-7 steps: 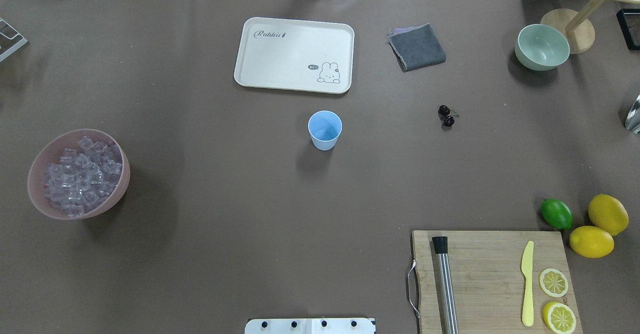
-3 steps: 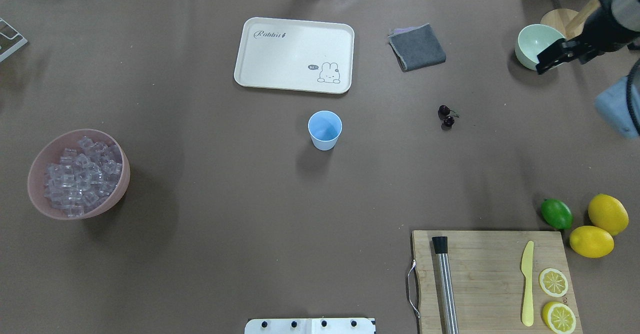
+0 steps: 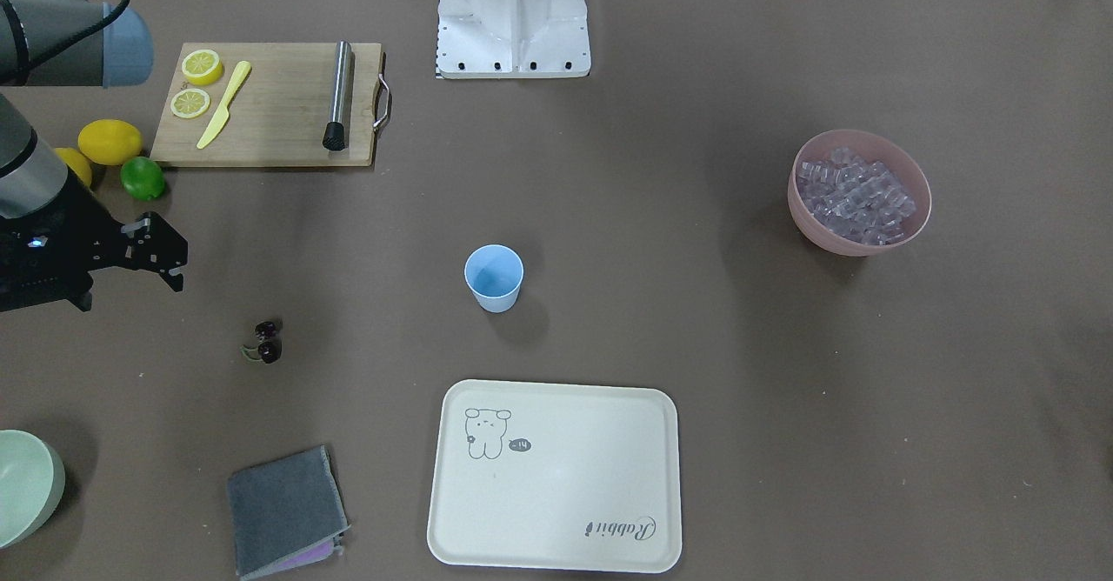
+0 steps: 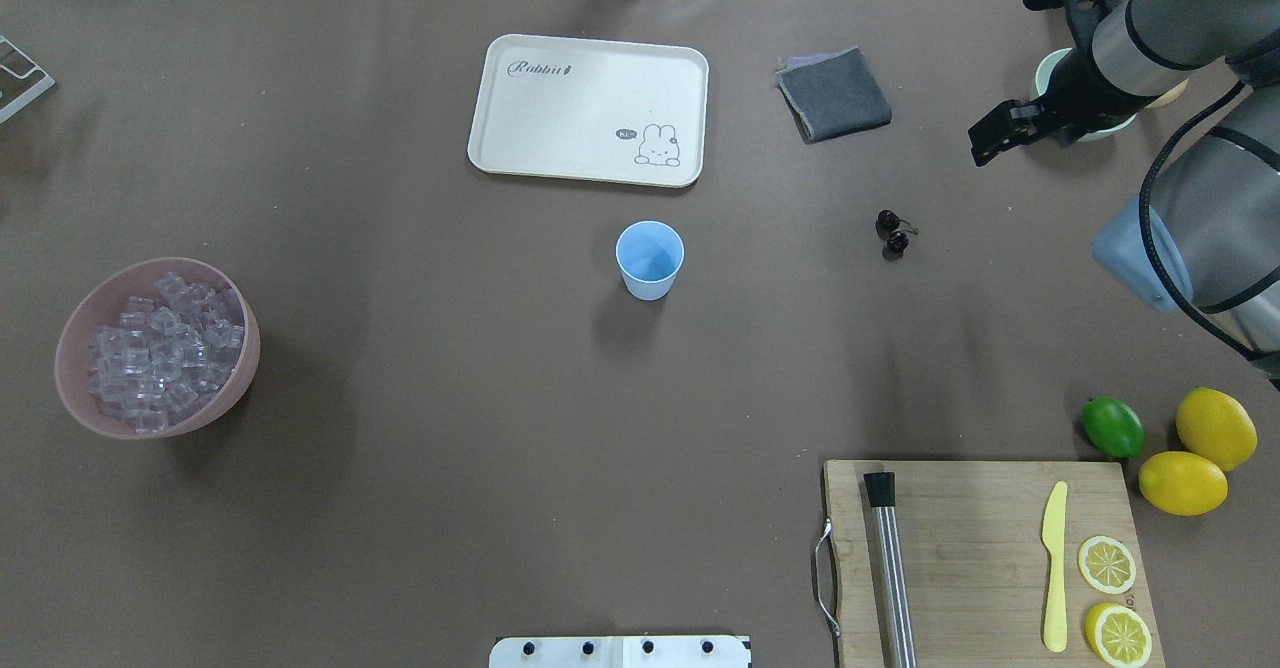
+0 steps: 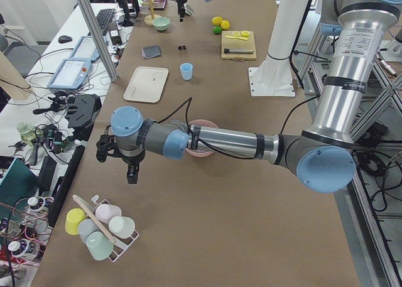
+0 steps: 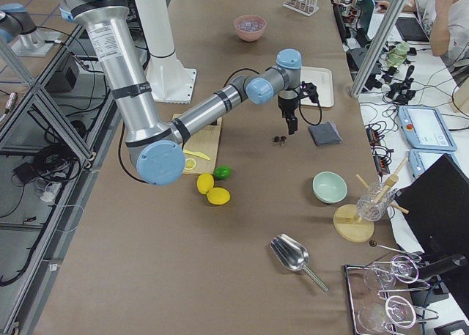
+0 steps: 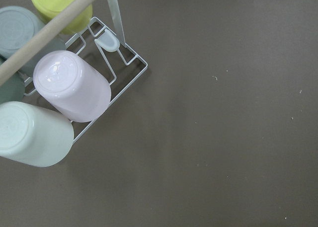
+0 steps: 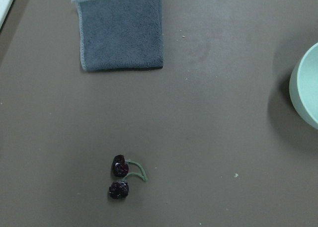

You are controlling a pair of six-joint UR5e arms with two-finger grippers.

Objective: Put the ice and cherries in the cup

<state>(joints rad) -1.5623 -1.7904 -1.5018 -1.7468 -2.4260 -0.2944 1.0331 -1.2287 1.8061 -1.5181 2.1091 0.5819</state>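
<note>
The light blue cup (image 4: 650, 258) stands upright and empty mid-table; it also shows in the front view (image 3: 494, 277). The ice (image 4: 160, 348) fills a pink bowl (image 4: 243, 373) at the left. The cherries (image 4: 893, 232) lie on the table right of the cup; they show low in the right wrist view (image 8: 119, 177). My right gripper (image 4: 990, 136) is open and empty. It hangs above the table to the far right of the cherries, also seen in the front view (image 3: 181, 266). My left gripper (image 5: 117, 166) shows only in the exterior left view, beyond the table's left end; it is open.
A cream tray (image 4: 590, 108) and a grey cloth (image 4: 833, 93) lie behind the cup. A pale green bowl (image 3: 26, 485) sits under the right arm. A cutting board (image 4: 970, 548) with muddler, knife and lemon slices, a lime (image 4: 1113, 428) and lemons lie front right. A cup rack (image 7: 59, 88) lies below the left wrist.
My right arm has come in from the right edge and moved left past the pale green bowl, nearer the cherries. Cup, cherries and ice have not moved.
</note>
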